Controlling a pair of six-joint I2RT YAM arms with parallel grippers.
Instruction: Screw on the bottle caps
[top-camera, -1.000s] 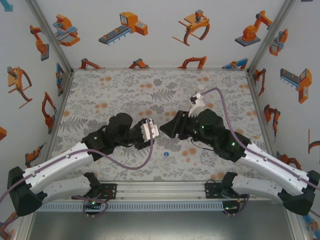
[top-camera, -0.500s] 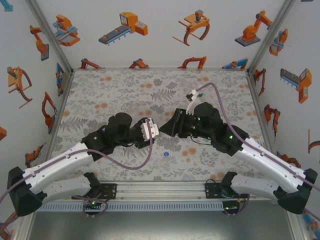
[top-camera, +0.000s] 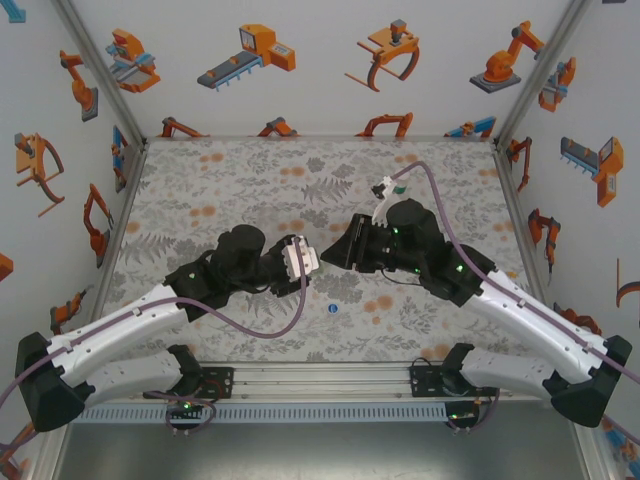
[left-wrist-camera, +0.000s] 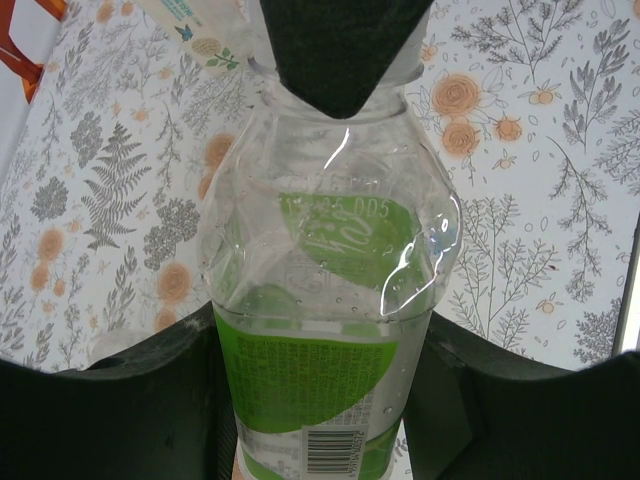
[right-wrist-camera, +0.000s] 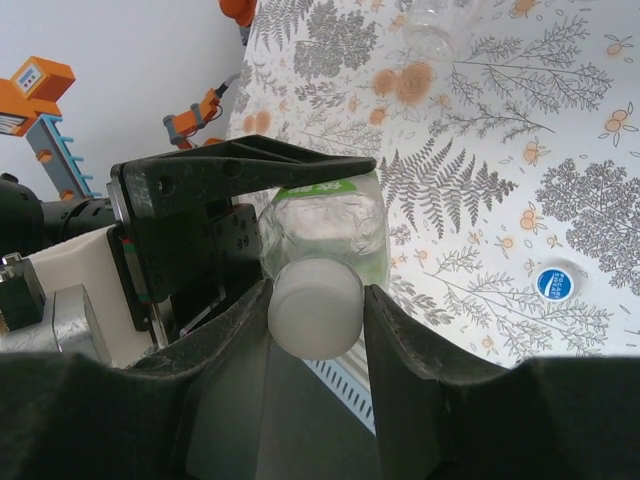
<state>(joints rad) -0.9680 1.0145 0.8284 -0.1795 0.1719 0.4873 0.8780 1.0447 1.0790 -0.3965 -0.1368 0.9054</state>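
My left gripper (left-wrist-camera: 320, 400) is shut on the clear bottle with the green label (left-wrist-camera: 330, 260), one finger against each side of its labelled body. The bottle points toward the right arm. A white cap (right-wrist-camera: 315, 305) sits on the bottle's mouth, and my right gripper (right-wrist-camera: 315, 300) is shut on it, both fingers pressing its sides. In the left wrist view a dark right finger (left-wrist-camera: 340, 50) hides the neck and cap. In the top view the left gripper (top-camera: 308, 262) and right gripper (top-camera: 335, 255) meet mid-table. A blue cap (top-camera: 332, 309) (right-wrist-camera: 556, 283) lies loose on the mat.
Part of another clear bottle (right-wrist-camera: 435, 25) lies on the floral mat (top-camera: 220, 180) beyond the grippers, and a labelled piece of plastic (left-wrist-camera: 190, 20) shows past the held bottle. Walls enclose the table on three sides. A metal rail (top-camera: 320, 380) runs along the near edge.
The right wrist has rolled about the cap, its white fitting and purple cable swinging left and back. The left arm and the bottle have stayed in place.
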